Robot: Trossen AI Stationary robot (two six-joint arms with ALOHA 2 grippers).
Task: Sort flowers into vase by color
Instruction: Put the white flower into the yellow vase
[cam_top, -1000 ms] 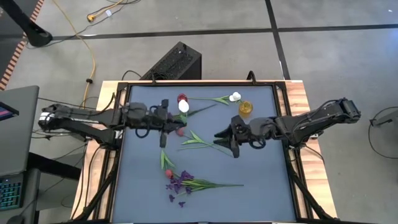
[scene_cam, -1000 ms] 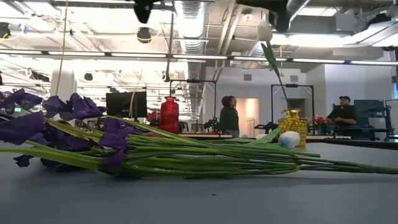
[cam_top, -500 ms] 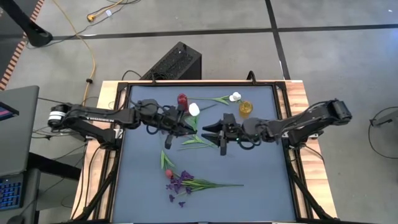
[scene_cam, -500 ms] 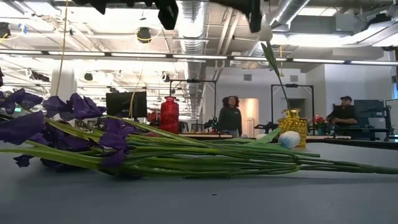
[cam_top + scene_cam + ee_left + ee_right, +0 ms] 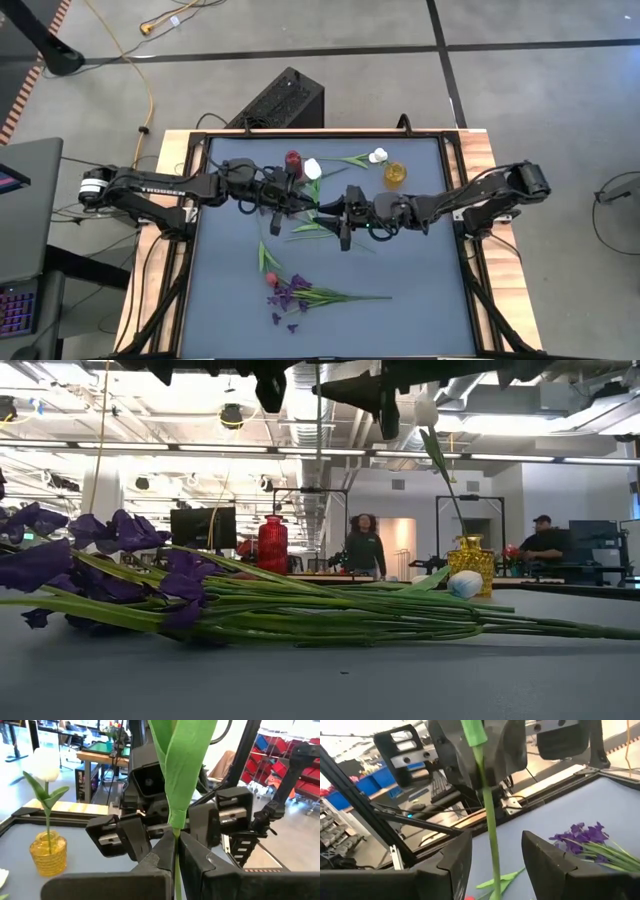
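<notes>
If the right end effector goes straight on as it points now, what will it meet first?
Probably the green stem between its open fingers, held by the left end effector, which is next in line; depth is unclear.

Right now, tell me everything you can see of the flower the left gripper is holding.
The white tulip is an artificial bud on a thin green stem with a long green leaf. The left gripper is shut on the stem, holding it above the table between both arms. The right gripper stands open with its fingers either side of the stem, not yet gripping.
</notes>
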